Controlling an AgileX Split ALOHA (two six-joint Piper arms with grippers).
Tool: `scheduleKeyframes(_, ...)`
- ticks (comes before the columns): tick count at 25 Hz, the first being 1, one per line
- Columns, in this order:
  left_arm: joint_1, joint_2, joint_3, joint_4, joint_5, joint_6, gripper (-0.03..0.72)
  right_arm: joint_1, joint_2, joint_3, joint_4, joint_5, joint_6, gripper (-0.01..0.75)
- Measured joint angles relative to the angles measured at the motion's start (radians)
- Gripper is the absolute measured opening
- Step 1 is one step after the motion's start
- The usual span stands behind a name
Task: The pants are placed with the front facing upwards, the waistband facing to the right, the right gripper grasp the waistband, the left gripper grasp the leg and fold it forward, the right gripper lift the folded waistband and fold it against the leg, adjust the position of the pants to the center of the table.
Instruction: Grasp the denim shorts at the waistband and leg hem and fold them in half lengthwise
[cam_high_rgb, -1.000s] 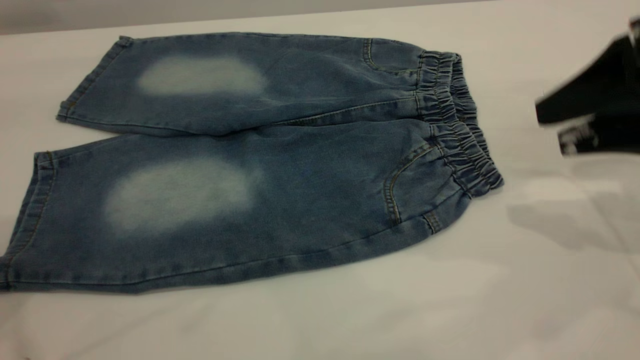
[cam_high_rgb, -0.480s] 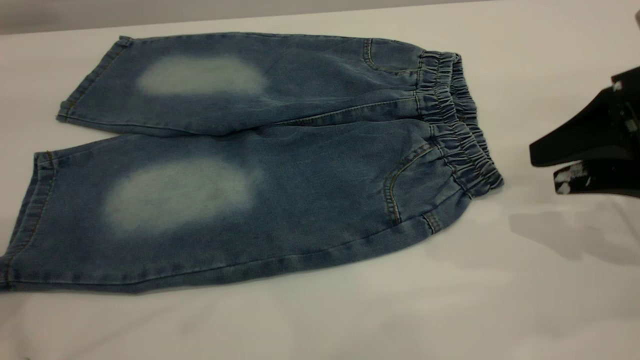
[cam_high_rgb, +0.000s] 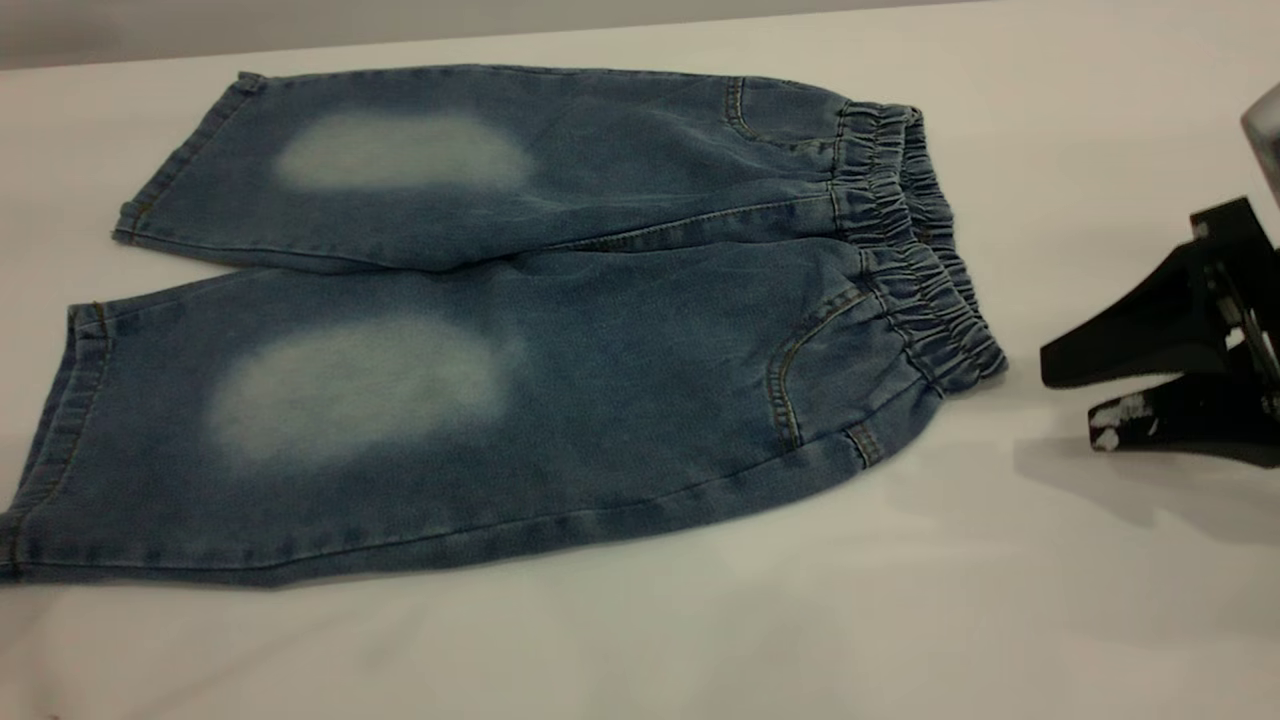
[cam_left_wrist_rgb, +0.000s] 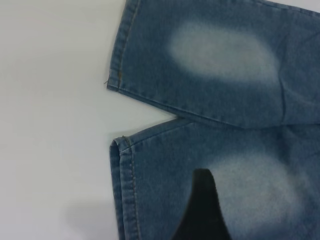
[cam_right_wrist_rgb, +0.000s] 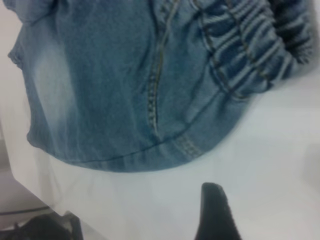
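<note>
The blue denim pants (cam_high_rgb: 550, 330) lie flat and front up on the white table (cam_high_rgb: 700, 650), legs to the left, the ruched waistband (cam_high_rgb: 920, 260) to the right. My right gripper (cam_high_rgb: 1070, 400) hovers open just right of the waistband's near corner, touching no cloth; one fingertip is scuffed white. In the right wrist view one black finger (cam_right_wrist_rgb: 212, 210) stands over bare table short of the waistband (cam_right_wrist_rgb: 250, 45). My left gripper (cam_left_wrist_rgb: 245, 215) is open above the near leg's faded patch, a single finger (cam_left_wrist_rgb: 202, 200) showing, close to the leg hem (cam_left_wrist_rgb: 122, 190).
Bare tabletop runs along the front of the pants and to their right around the right gripper. The table's far edge (cam_high_rgb: 600, 30) passes just behind the far leg. The near leg's hem reaches the exterior view's left border.
The right gripper has come down and moved left toward the waistband's near corner. The pants have not moved.
</note>
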Motion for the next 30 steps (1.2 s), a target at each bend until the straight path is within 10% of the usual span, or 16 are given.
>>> scheduleKeyframes(30,0.0,0.0,0.0,0.0,-0.026,0.0,0.503,0.002,0.1,-0.121,0.059,0.059,-0.002,0.448)
